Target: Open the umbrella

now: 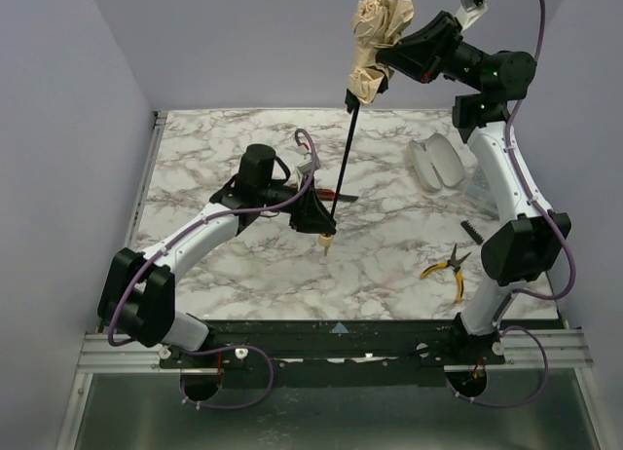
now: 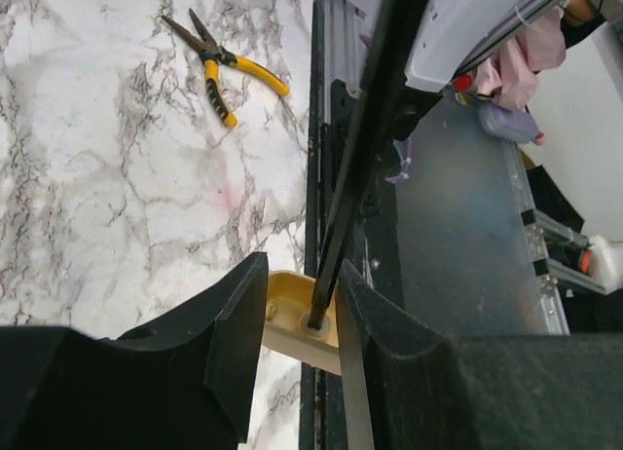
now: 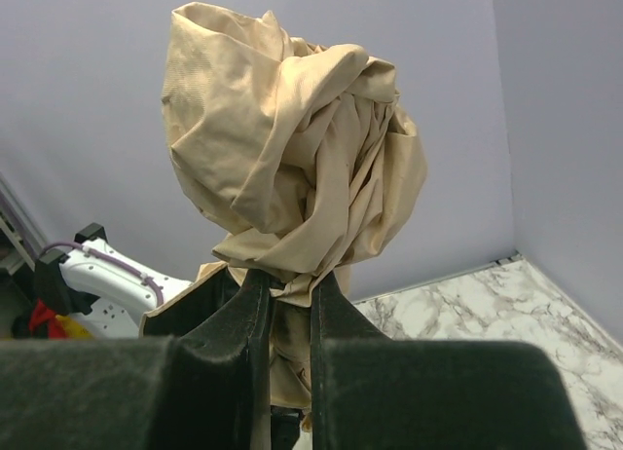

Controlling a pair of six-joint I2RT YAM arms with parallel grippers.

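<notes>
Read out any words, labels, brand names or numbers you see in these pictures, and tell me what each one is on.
No text can be read in any view.
The umbrella has plain tan fabric and a bare handle.
The yellow-handled pliers show no brand.
The only sign is a small pale triangle on the black rail at the table's near edge.

Yellow-handled pliers (image 1: 446, 270) lie with handles spread on the white, grey-veined marble bench (image 1: 389, 245), near its front right corner. Farther back on the right rests a white oval object (image 1: 435, 163).
</notes>
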